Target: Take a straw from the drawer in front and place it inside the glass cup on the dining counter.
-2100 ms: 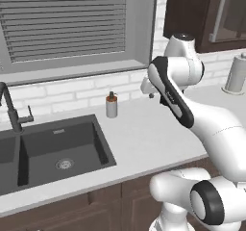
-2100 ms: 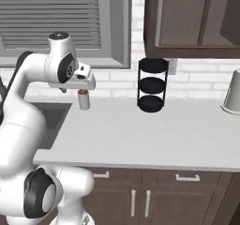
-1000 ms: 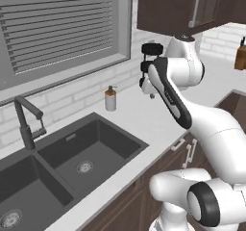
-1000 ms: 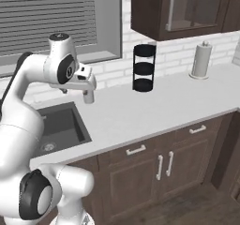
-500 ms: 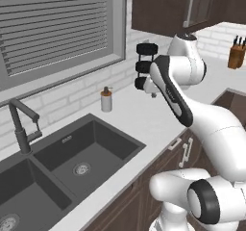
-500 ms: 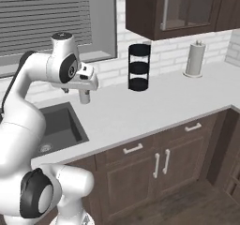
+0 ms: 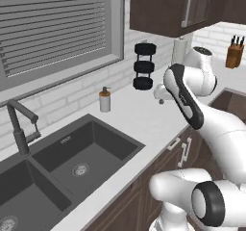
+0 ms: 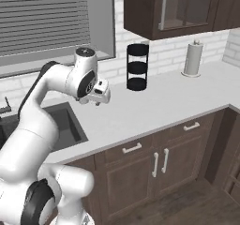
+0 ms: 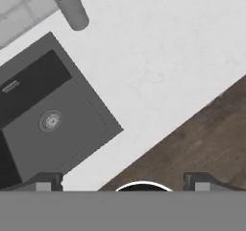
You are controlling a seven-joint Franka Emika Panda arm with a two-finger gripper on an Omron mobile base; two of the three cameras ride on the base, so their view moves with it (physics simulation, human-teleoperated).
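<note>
Task barely started: I'm facing the long white countertop (image 8: 154, 102) with the dark double sink (image 7: 62, 162), and I can't spot the red-and-white straw, the glass cup or the dining counter, so opening, picking and placing are all left. My two-finger gripper (image 9: 122, 181) hangs wide open and empty above the counter edge. Both base views show the white paper-towel roll (image 8: 192, 59); left adds the grey soap dispenser (image 7: 104, 100) and wooden knife block (image 7: 234, 55).

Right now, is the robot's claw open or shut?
Open. In the hand view the claw has its two dark fingertips far apart, with nothing between them.
</note>
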